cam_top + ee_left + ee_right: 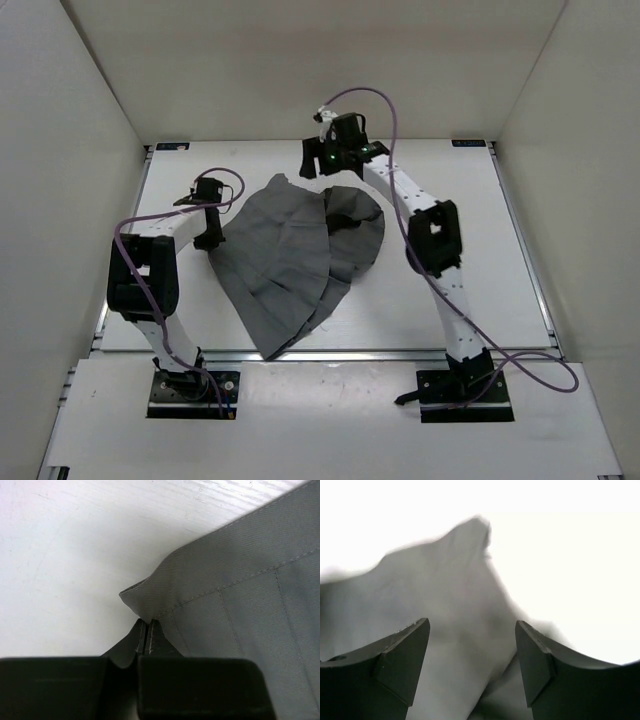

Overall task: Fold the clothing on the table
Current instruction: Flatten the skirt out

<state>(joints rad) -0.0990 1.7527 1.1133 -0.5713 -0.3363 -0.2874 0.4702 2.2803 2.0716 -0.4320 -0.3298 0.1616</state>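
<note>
The clothing (290,262), dark grey with stitched seams, lies partly folded over itself in the middle of the white table (480,280). My left gripper (213,242) sits at its left edge. In the left wrist view that gripper (146,626) is shut on a hem corner of the clothing (240,580), which rises in a small peak at the tips. My right gripper (309,165) hovers over the garment's far edge. Seen from the right wrist, the gripper (472,632) is open, with the clothing (445,590) blurred below and nothing between its fingers (407,650).
White walls (90,120) enclose the table on three sides. Metal rails (520,240) run along its edges. Purple cables (540,365) loop from both arms. Bare table surface lies to the right of the garment.
</note>
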